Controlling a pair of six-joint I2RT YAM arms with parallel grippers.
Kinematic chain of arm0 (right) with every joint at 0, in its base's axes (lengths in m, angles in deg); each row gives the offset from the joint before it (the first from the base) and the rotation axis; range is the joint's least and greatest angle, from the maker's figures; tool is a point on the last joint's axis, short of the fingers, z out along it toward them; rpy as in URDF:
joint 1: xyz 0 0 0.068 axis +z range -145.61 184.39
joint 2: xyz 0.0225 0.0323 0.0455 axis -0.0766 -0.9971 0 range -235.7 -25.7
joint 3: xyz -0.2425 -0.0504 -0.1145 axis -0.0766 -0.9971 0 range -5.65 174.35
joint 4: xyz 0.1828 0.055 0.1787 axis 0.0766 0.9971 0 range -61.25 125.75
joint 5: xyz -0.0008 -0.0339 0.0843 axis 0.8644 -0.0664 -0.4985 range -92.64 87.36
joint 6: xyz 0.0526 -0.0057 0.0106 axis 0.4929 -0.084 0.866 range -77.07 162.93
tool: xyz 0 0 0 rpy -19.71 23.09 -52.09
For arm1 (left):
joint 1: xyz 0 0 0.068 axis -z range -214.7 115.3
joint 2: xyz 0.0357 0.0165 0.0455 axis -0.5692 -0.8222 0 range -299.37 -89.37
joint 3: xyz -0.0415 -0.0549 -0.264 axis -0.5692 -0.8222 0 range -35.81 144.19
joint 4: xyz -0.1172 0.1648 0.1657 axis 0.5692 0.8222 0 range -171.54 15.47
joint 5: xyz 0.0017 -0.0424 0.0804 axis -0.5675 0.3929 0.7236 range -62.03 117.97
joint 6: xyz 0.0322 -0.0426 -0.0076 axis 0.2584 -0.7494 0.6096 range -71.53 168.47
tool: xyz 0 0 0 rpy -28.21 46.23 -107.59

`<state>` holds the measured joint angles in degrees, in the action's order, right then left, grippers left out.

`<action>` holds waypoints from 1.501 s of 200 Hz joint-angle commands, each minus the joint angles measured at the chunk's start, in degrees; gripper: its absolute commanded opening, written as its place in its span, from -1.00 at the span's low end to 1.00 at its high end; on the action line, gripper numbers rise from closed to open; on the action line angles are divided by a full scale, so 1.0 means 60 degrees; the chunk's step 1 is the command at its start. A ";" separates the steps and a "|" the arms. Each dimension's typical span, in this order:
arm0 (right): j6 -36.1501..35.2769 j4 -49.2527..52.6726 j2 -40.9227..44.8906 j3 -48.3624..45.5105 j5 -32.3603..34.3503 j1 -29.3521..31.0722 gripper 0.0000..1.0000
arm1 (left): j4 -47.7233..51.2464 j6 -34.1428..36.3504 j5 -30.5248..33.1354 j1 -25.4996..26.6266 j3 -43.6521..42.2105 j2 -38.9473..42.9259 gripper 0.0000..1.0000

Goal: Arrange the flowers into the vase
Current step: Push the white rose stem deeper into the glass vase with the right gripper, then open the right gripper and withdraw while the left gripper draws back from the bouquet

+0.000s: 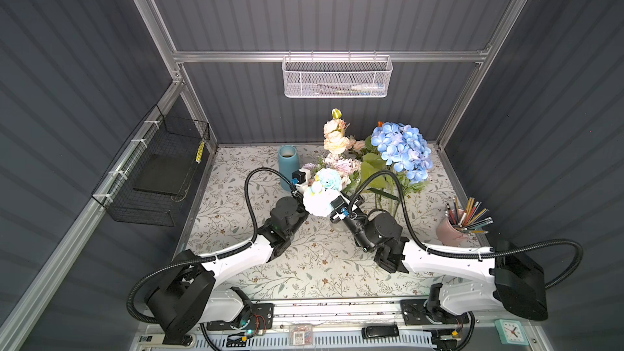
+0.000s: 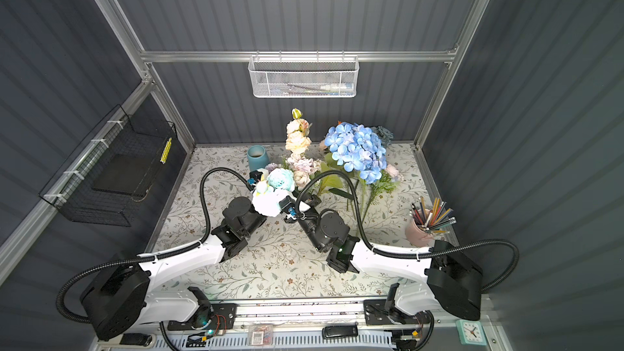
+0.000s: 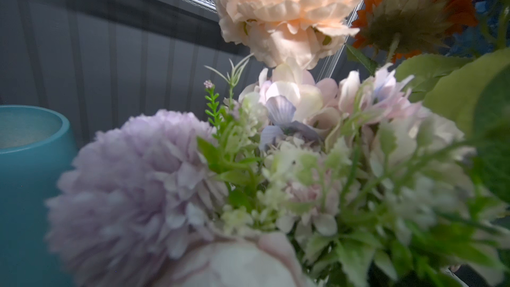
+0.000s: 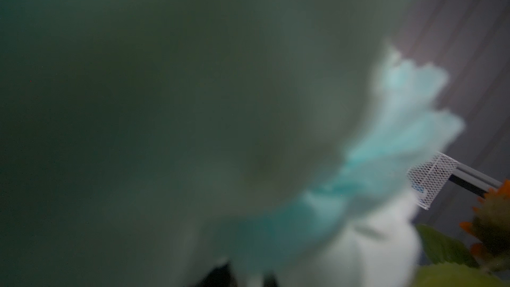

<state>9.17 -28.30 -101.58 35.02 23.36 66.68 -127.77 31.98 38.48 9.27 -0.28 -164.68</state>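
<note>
Only in both top views is the pencil cup (image 1: 450,231) seen; left gripper (image 1: 303,194) gapes wide, right gripper (image 1: 330,203) clamped.

Both top views: the white bloom (image 1: 319,202) covers the fingertips of the left gripper and the right gripper. Jaws are not visible, and contact with any stem is not determinable. Contents of the white mesh basket (image 1: 337,77) are too small to identify.

Right wrist view: a blurred grey-green mass fills most of the frame. Pale-blue petals (image 4: 400,133) are out of focus. The orange daisy (image 4: 491,233) is cut by the frame edge. Dark shapes (image 4: 218,274) at the edge are unidentifiable.

Left wrist view: the lilac bloom (image 3: 132,189) is blurred and the teal vase (image 3: 27,161) is cut by the frame edge.
</note>
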 commanded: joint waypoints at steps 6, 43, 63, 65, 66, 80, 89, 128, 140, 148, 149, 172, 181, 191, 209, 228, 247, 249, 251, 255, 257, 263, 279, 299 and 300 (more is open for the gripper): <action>0.1116 0.0559 0.0387 -0.0228 0.0215 -0.0291 -0.89 | -0.0185 0.0067 -0.0022 0.0055 0.0222 0.0173 0.98; 0.2267 0.1060 0.0581 -0.0681 0.0230 -0.0605 -0.85 | -0.0088 0.0086 0.0005 0.0048 0.0220 0.0246 0.98; 0.2502 0.1207 0.0693 -0.0819 0.0288 -0.0665 -0.77 | -0.0043 0.0090 0.0004 0.0044 0.0231 0.0262 0.99; 0.2505 0.1205 0.0704 -0.0838 0.0294 -0.0656 -0.77 | -0.0043 0.0095 0.0003 0.0052 0.0231 0.0262 0.99; 0.2506 0.1212 0.0713 -0.0849 0.0295 -0.0655 -0.76 | -0.0043 0.0089 0.0005 0.0047 0.0238 0.0261 0.99; 0.2532 0.1272 0.0836 -0.0915 0.0274 -0.0654 -0.73 | -0.0028 0.0079 0.0000 0.0048 0.0237 0.0247 0.99; 0.2527 0.1337 0.0910 -0.0920 0.0289 -0.0655 -0.66 | -0.0028 0.0057 0.0008 0.0055 0.0259 0.0239 0.98; 0.2604 0.1759 0.1460 -0.1000 0.0045 -0.0654 0.03 | -0.0013 0.0039 0.0006 0.0056 0.0290 0.0247 0.98; 0.2748 0.2032 0.1766 -0.1040 -0.0214 -0.0639 0.13 | 0.0037 0.0040 -0.0005 0.0054 0.0286 0.0272 0.98; 0.2866 0.2333 0.1893 -0.1038 -0.0377 -0.0632 0.17 | 0.0081 0.0050 -0.0007 0.0050 0.0289 0.0290 0.99; 0.2891 0.2376 0.1893 -0.1044 -0.0400 -0.0628 0.18 | 0.0092 0.0044 -0.0007 0.0053 0.0289 0.0290 0.98; 0.3314 0.3412 0.2698 -0.1070 -0.0554 -0.0536 0.24 | 0.0270 0.0039 -0.0022 0.0055 0.0303 0.0347 0.98; 0.3464 0.3812 0.2913 -0.1119 -0.0553 -0.0461 0.26 | 0.0346 0.0042 -0.0055 0.0052 0.0317 0.0364 0.98; 0.3663 0.4256 0.3157 -0.1245 -0.0540 -0.0383 0.27 | 0.0444 0.0044 -0.0052 0.0053 0.0334 0.0396 0.98; 0.4283 0.5144 0.3635 -0.1478 -0.0539 -0.0284 0.29 | 0.0728 0.0053 -0.0093 0.0050 0.0373 0.0505 0.99; 0.5073 0.6092 0.4090 -0.1754 -0.0500 -0.0237 0.32 | 0.1224 0.0093 -0.0160 0.0051 0.0407 0.0756 0.98; 0.5719 0.6677 0.4348 -0.2079 -0.0426 -0.0216 0.34 | 0.1972 0.0112 -0.0198 0.0054 0.0490 0.1113 0.98; 0.5763 0.6699 0.4357 -0.2120 -0.0419 -0.0218 0.34 | 0.2061 0.0123 -0.0212 0.0055 0.0483 0.1152 0.98; 0.5822 0.6727 0.4377 -0.2167 -0.0410 -0.0219 0.34 | 0.2164 0.0115 -0.0201 0.0052 0.0503 0.1205 0.98; 0.5900 0.6751 0.4393 -0.2243 -0.0394 -0.0218 0.35 | 0.2345 0.0135 -0.0223 0.0055 0.0518 0.1295 0.98; 0.5933 0.6755 0.4398 -0.2289 -0.0371 -0.0226 0.35 | 0.2459 0.0140 -0.0222 0.0055 0.0522 0.1344 0.98; 0.6000 0.6756 0.4413 -0.2411 -0.0353 -0.0214 0.36 | 0.2754 0.0154 -0.0222 0.0052 0.0564 0.1482 0.99; 0.6098 0.6582 0.4357 -0.2726 -0.0129 -0.0223 0.41 | 0.3531 0.0152 -0.0112 0.0054 0.0595 0.1875 0.98; 0.6148 0.6286 0.4242 -0.3071 0.0278 -0.0240 0.55 | 0.4413 0.0156 0.0166 0.0050 0.0577 0.2362 0.98; 0.6144 0.6272 0.4233 -0.3093 0.0302 -0.0242 0.55 | 0.4448 0.0148 0.0175 0.0038 0.0580 0.2381 0.99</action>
<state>43.49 9.66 -75.87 18.38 21.70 65.08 -109.44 32.00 37.93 9.27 1.34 -153.80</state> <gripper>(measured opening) 0.743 0.993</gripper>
